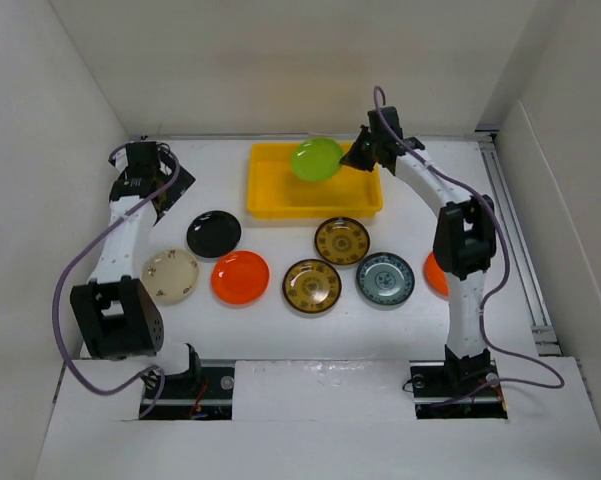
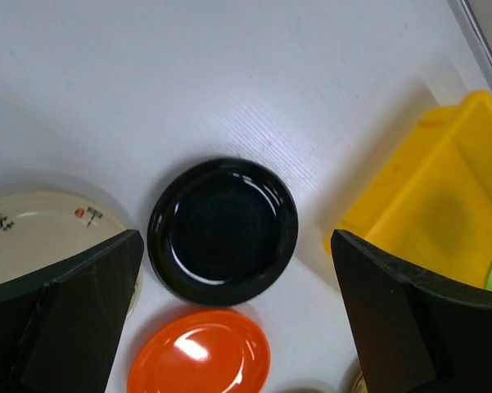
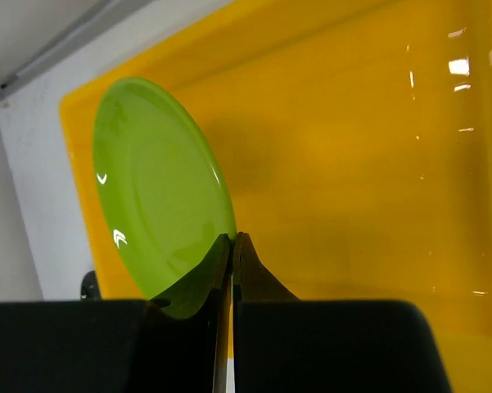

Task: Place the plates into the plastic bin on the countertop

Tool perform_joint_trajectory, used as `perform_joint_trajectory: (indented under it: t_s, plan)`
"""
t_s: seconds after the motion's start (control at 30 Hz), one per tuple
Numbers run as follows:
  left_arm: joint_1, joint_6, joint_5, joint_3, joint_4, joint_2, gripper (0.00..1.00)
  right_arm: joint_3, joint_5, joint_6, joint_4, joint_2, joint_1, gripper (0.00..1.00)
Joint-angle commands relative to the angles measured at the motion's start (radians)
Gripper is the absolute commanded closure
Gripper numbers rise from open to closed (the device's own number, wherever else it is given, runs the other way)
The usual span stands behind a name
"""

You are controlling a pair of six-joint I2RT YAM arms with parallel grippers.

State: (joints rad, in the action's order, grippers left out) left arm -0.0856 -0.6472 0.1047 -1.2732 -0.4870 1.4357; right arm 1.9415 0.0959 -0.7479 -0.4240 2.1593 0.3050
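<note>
The cream plate (image 2: 41, 233) bears small red and black marks, too small to read. Seven plates lie on the bench (image 1: 280, 335): cream, black plate (image 1: 213, 234), two orange, two brown-gold, one blue-grey. An eighth, the lime green plate (image 3: 160, 188), tilts over the yellow bin (image 1: 265, 197), its rim pinched in the right end effector (image 3: 232, 239). The left end effector (image 2: 236, 246) gapes wide above the black plate.

Plate (image 1: 317, 159) above bin (image 1: 270, 196), right of centre
</note>
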Motion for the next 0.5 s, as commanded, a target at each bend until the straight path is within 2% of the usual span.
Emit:
perform_joint_trajectory:
  t_s: [0.0, 0.17, 0.23, 0.27, 0.3, 0.33, 0.4, 0.43, 0.47]
  plan:
    - [-0.034, -0.022, -0.037, -0.122, -0.016, 0.093, 0.00, 0.095, -0.001, 0.021, -0.044, 0.046, -0.009, 1.00]
    - [-0.065, 0.023, -0.060, -0.167, -0.030, 0.259, 0.00, 0.096, -0.010, 0.021, -0.019, 0.089, -0.009, 1.00]
    - [-0.065, 0.037, -0.073, -0.179, -0.030, 0.287, 0.00, 0.096, -0.010, 0.010, -0.019, 0.105, -0.009, 0.94]
    - [-0.065, 0.050, -0.073, -0.180, -0.030, 0.298, 0.00, 0.106, -0.010, 0.010, -0.019, 0.105, -0.009, 0.85]
    - [-0.065, 0.050, -0.073, -0.180, -0.039, 0.308, 0.00, 0.120, -0.010, 0.010, -0.028, 0.118, -0.009, 0.69]
    - [-0.065, 0.072, -0.073, -0.180, -0.039, 0.308, 0.00, 0.120, -0.010, 0.010, -0.029, 0.119, -0.009, 0.44]
    - [-0.065, 0.083, -0.060, -0.166, -0.039, 0.293, 0.00, 0.120, -0.010, 0.010, -0.019, 0.108, -0.009, 0.29]
    - [-0.065, 0.083, -0.050, -0.155, -0.039, 0.284, 0.00, 0.099, -0.010, 0.021, -0.006, 0.073, 0.005, 0.00]
    - [-0.065, 0.092, -0.049, -0.129, -0.029, 0.273, 0.00, 0.088, -0.010, 0.033, 0.008, 0.053, 0.005, 0.00]
